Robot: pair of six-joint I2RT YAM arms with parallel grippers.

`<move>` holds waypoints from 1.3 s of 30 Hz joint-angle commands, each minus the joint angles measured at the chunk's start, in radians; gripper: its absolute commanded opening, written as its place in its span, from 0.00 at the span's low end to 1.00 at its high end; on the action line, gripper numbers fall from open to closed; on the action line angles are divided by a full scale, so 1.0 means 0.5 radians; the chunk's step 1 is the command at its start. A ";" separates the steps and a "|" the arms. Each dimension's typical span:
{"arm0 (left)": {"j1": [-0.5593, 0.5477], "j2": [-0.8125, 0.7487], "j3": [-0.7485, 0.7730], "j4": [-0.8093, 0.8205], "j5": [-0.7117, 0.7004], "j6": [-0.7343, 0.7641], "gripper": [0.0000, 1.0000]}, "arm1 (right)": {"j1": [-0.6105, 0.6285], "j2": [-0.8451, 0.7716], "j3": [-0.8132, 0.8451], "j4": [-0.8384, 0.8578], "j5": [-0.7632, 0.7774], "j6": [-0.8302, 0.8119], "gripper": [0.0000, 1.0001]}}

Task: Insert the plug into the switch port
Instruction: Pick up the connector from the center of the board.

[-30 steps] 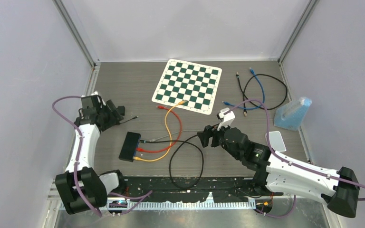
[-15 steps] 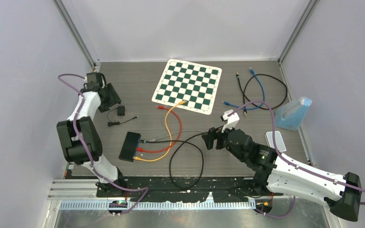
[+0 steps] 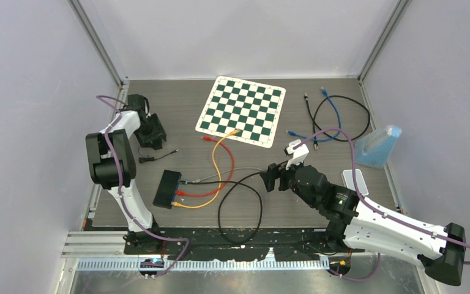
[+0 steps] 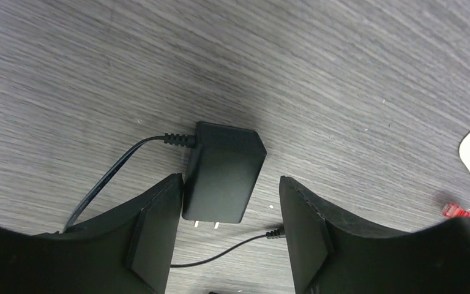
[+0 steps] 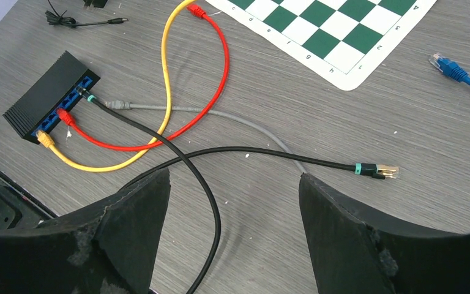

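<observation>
Plug [image 5: 376, 170] on the black cable lies on the counter [image 5: 404, 110], ahead and right of the released, empty right gripper [image 5: 232, 184]. The left gripper [image 4: 229, 184] straddles the power adapter [image 4: 223, 174], unclenched. Advice: centre over the plug, then pinch its body squarely.

A robotics lab cell — pale walls [image 3: 238, 37] and aluminium posts [image 3: 98, 46] box in the worktop [image 3: 171, 104]. A left arm [image 3: 128, 196] and right arm [image 3: 379, 223] are bolted there.
</observation>
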 commanded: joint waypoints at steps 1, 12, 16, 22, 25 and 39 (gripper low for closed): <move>-0.023 0.003 0.064 -0.065 0.036 -0.046 0.60 | -0.003 -0.009 0.090 0.073 0.051 -0.044 0.84; -0.240 -0.104 0.131 -0.130 -0.027 0.122 0.16 | -0.003 -0.091 0.061 0.104 0.066 -0.028 0.84; -0.425 -0.200 0.097 -0.091 0.007 0.141 0.11 | -0.004 -0.067 0.077 0.126 0.069 -0.017 0.84; -0.657 -0.399 0.049 -0.077 0.048 0.108 0.08 | -0.005 -0.070 0.068 0.103 0.110 -0.039 0.84; -0.761 -0.538 0.020 -0.071 0.087 0.081 0.10 | -0.004 -0.089 0.061 0.097 0.137 -0.036 0.84; -1.201 -0.747 -0.395 0.213 0.379 -0.123 0.13 | -0.003 -0.014 0.068 0.167 0.118 -0.012 0.84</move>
